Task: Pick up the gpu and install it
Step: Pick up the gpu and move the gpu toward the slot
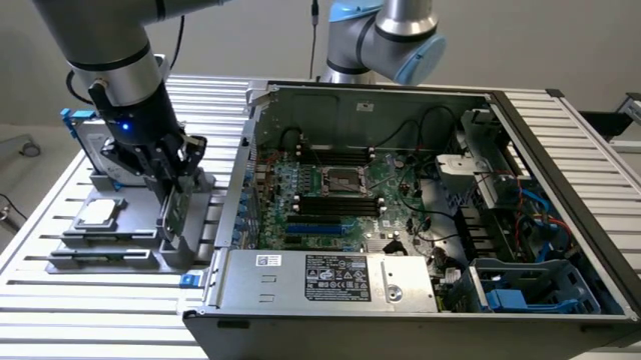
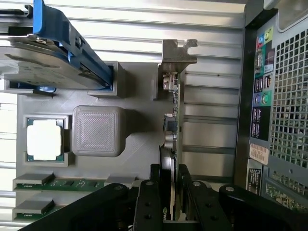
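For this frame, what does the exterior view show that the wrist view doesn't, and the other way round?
Exterior view: the open case's motherboard and the power supply. Wrist view: the case's rear ports and the silver end bracket. Both: the pincer opening around the upright gpu in its holder, the hard drive, the square chip.

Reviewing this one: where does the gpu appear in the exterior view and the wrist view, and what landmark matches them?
Exterior view: the gpu stands on edge in the grey holder, at the exterior view's left of the computer case, between the fingers of the gripper.
Wrist view: the gpu is edge-on, running from the gripper to its silver bracket.
Shared landmark: the square silver chip in the same holder.
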